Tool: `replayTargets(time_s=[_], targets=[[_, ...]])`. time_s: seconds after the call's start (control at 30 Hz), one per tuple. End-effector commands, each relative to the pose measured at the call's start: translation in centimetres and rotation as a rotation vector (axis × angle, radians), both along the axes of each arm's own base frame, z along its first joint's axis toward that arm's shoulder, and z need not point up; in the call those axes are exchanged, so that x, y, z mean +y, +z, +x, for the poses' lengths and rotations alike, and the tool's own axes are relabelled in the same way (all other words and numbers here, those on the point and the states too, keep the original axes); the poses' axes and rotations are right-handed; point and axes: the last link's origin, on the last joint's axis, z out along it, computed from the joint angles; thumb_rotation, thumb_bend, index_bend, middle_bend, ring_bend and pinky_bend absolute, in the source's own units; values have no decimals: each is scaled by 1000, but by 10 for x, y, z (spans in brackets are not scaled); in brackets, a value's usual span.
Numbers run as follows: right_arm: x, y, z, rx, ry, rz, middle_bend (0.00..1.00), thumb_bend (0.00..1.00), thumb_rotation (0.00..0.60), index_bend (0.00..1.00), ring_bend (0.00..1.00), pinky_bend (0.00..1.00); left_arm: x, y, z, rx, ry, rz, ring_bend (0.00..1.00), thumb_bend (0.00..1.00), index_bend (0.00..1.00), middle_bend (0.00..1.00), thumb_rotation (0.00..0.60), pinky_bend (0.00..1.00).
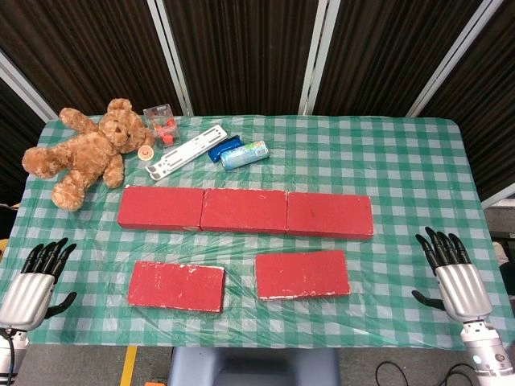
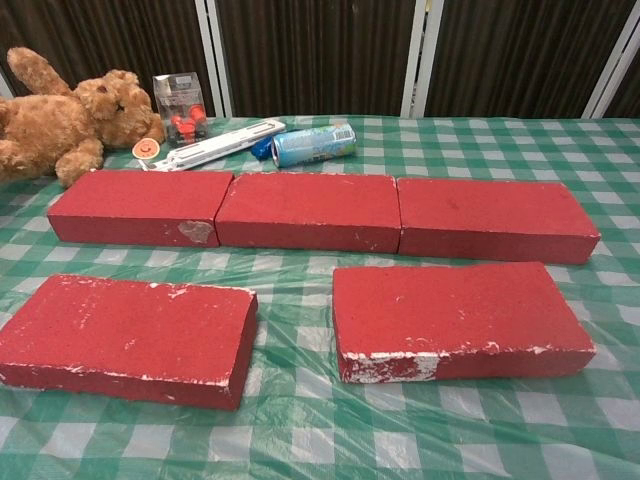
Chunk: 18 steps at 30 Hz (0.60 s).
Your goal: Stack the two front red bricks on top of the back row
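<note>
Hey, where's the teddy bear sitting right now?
The teddy bear lies at the table's back left corner in the head view, left of the toy packet, behind the leftmost back brick.

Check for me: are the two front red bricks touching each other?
Apart. The head view shows a strip of checked cloth between the front left brick and the front right brick; the chest view shows the same gap.

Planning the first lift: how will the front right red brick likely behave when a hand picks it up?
The front right red brick looks rigid, a flat slab that should neither flex nor roll. White chips along its near edge suggest a crumbly, perhaps light material, so edges may flake. The plastic film beneath could let it slide when pushed.
</note>
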Motion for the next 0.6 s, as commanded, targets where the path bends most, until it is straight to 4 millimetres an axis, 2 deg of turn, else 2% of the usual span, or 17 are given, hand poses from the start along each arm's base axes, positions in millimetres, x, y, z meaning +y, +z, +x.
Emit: replayTargets(time_s=[0.03, 0.3, 0.33, 0.4, 0.6], targets=[[1, 1, 0, -5, 4, -2, 0, 86, 600, 0, 0, 0, -1, -3, 1, 5, -5, -17, 0, 276, 0, 0, 600, 27], [4, 1, 2, -7, 16, 9, 0, 87, 600, 0, 0, 0, -1, -12, 8, -7, -44, -59, 0, 276, 0, 0, 600, 27], [6, 2, 2, -7, 19, 10, 0, 86, 600, 0, 0, 0, -2, -17, 11, -14, -57, -89, 0, 275, 0, 0, 600, 27], [9, 5, 3, -22, 19, 2, 0, 86, 600, 0, 0, 0, -4, -42, 25, -27, -123, -242, 0, 274, 0, 0, 600, 26], [13, 6, 4, -27, 31, 10, 0, 86, 600, 0, 0, 0, 1, -70, 44, 16, -181, -397, 0, 281, 0, 0, 600, 23]])
